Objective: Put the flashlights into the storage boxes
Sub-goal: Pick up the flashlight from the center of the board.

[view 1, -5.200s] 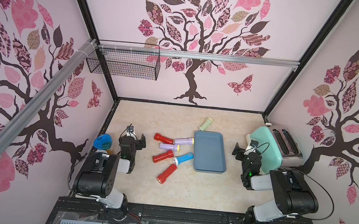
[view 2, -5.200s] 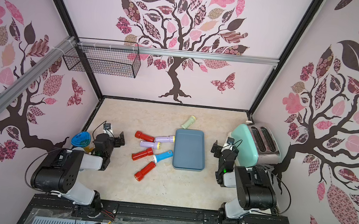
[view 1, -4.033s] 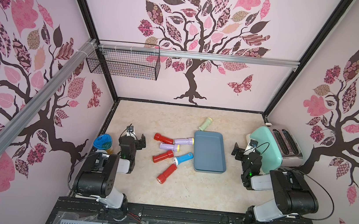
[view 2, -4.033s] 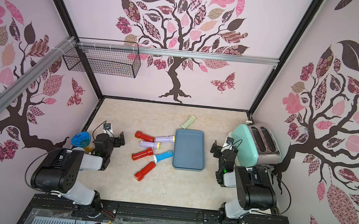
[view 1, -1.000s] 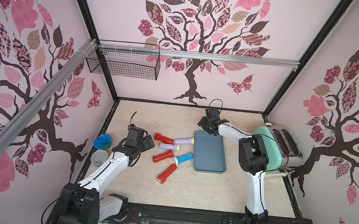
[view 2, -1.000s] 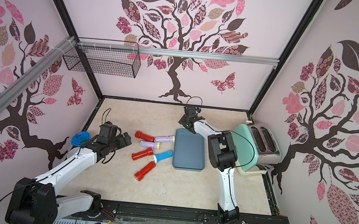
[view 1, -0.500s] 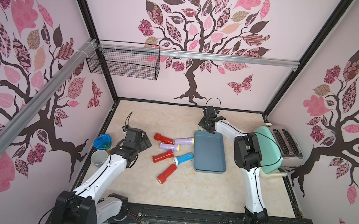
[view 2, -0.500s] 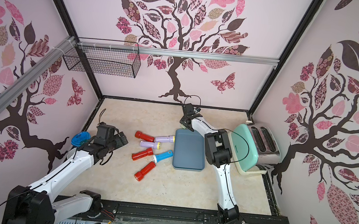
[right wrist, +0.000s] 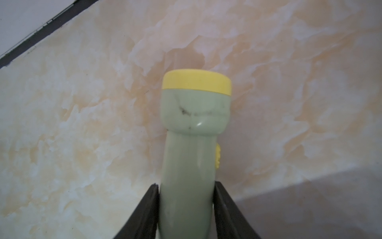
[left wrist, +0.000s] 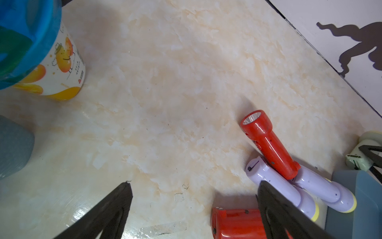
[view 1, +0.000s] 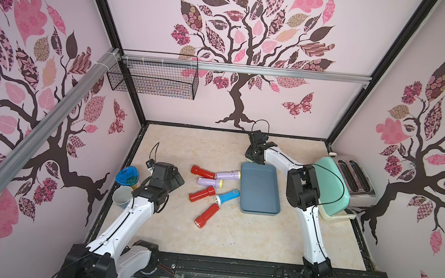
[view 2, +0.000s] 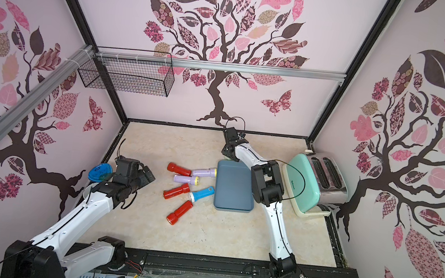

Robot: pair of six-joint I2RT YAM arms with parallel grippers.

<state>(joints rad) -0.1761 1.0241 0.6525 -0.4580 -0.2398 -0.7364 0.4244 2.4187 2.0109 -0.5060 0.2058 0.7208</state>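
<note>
Right gripper point(right wrist: 186, 187): clamped on the pale green flashlight point(right wrist: 194, 107), on its barrel away from the head, on the worktop point(right wrist: 82, 103) just beyond the far end of the tray point(view 1: 259, 189).
Left gripper point(left wrist: 193, 183): spread wide, empty, over bare worktop beside the red flashlights point(left wrist: 268, 144).
Risk: held far from its wider head, the flashlight may pivot or slip on lifting and clip the tray rim.

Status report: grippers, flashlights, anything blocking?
Right gripper shut on green flashlight, at tray far end. Left gripper open, empty. Tray empty; six flashlights loose beside it. Nothing blocking.
</note>
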